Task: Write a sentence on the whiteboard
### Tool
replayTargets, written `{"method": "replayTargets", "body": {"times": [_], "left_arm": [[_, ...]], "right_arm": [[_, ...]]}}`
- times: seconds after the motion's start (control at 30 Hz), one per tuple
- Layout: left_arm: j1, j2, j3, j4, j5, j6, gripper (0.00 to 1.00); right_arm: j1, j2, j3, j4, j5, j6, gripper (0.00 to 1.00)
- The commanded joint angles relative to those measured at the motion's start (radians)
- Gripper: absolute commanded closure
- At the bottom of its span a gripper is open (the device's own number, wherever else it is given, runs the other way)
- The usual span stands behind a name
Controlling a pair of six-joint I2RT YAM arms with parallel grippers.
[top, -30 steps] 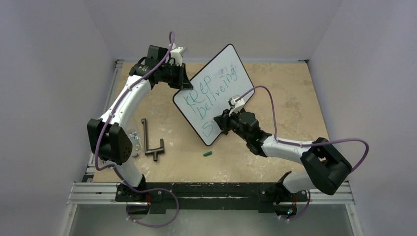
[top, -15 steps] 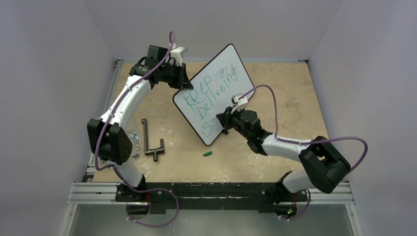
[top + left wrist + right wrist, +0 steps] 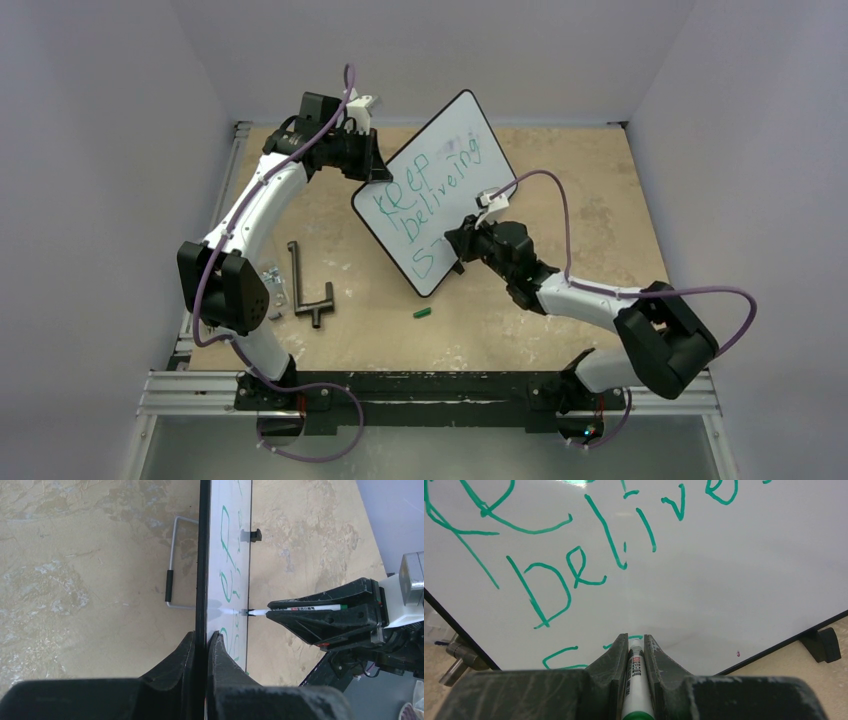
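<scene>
Two arms are working on the whiteboard (image 3: 447, 150), which is standing on edge near the middle of the counter (image 3: 590, 190). Left jaws are pinching its black frame. Right jaws are pinching a marker (image 3: 636, 680), its tip meeting the board at the third line of the green sentence (image 3: 432, 182).

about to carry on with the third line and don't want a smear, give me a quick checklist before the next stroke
1. left gripper clamped on whiteboard edge: ok
2. marker held straight in right gripper: ok
3. marker tip at the board face: ok
4. bare space right of the third line: ok
5. sentence spelling: not ok, second line reads "beliveing"
6. ink flowing: cannot tell
</scene>
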Motion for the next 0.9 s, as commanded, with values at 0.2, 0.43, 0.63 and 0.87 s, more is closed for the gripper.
{"method": "replayTargets", "body": {"times": [0.2,0.43,0.63,0.87], "left_arm": [[0.035,-0.019,-0.013,-0.057,-0.296,0.102,1.0],[0.034,-0.02,-0.014,-0.056,-0.298,0.102,1.0],[0.034,-0.02,-0.012,-0.056,-0.299,0.102,1.0],[0.034,-0.019,-0.012,-0.058,-0.299,0.103,1.0]], "right_arm": [[-0.002,-0.052,0.074,0.009,-0.043,0.017,1.0],[-0.001,0.003,0.131,0.019,-0.059,0.023,1.0],[-0.002,0.044,0.143,0.022,-0.058,0.026,1.0],[-0.001,0.052,0.107,0.031,-0.058,0.035,1.0]]}}
